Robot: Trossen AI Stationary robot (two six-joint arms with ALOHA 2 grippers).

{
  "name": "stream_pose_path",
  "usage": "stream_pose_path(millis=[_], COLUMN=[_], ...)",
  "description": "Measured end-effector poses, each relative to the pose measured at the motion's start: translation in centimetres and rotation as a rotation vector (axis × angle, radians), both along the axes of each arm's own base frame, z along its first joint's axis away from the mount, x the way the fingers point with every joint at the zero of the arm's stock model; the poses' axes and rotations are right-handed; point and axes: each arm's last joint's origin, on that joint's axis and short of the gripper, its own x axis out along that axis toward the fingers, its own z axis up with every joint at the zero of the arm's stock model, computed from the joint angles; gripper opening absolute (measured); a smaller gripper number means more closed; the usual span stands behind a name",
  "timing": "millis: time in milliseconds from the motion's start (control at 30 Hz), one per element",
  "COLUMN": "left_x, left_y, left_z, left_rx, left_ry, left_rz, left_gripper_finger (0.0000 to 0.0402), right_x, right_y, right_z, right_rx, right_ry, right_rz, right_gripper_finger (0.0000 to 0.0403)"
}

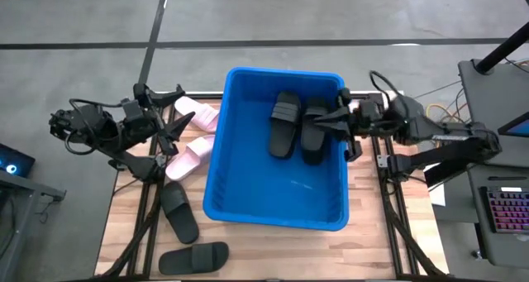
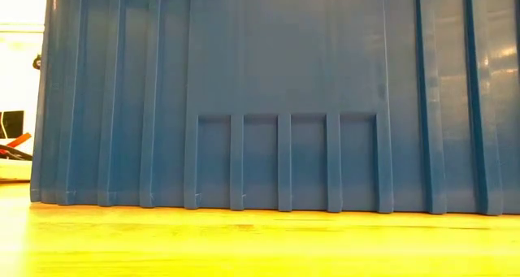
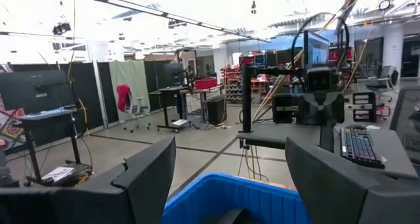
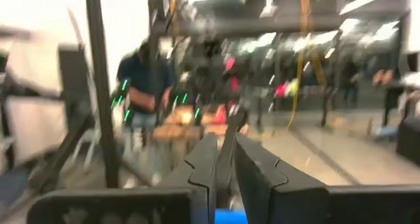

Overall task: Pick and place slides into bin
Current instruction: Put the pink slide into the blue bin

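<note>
slides are seen on the table's left side and in the bin, taken from left to right. the left gripper [image 1: 169,133] is held at the table's left side with its fingers spread wide and nothing between them; two pale pink slides lie just beside it, one [image 1: 197,114] toward the far edge and the other [image 1: 188,156] nearer, its heel close to the bin's left wall. two black slides are left on the table [image 1: 248,249] near the front left corner: one [image 1: 179,212] lies lengthwise below the pink pair, the other [image 1: 194,258] lies crosswise at the front edge. little open wood is left between these slides and the bin [image 1: 223,141], which fills the middle of the table and whose ribbed wall blocks nearly all of the low view [image 2: 284,106]. inside the bin, toward its far end, two black slides are seen side by side: the left one [image 1: 284,125] lies flat, and the right one [image 1: 315,133] lies far below the right gripper [image 1: 335,121], which is held over the bin's right rim. its fingers [image 4: 252,171] are nearly closed in the right wrist view, with a thin dark edge between them; that slide is not gripped. beyond the table's right side a keyboard [image 1: 506,212] is set on a desk. a person [image 4: 146,92] is seen in the room behind.
</note>
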Motion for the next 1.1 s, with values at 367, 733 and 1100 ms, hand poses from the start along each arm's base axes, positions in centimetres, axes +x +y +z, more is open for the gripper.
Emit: stream_pose_path(millis=[367, 733, 1100], left_x=[-0.1, -0.2, -0.1], left_y=[0.0, 0.3, 0.2], left_z=[-0.3, -0.5, -0.5], left_rx=[-0.028, -0.059, -0.22], left_ry=[0.014, 0.025, -0.075], left_rz=[-0.007, 0.088, 0.016], left_gripper_finger=[0.0271, 0.0271, 0.0271], right_x=[-6.6, -14.9, -16.4], right_y=[-0.4, -0.1, -0.1], right_z=[-5.1, -6.3, -7.7], right_rx=[0.113, 0.167, 0.087], right_ry=[-0.204, -0.192, -0.215], right_rz=[-0.174, -0.191, -0.218], right_gripper_finger=[0.0043, 0.0043, 0.0043])
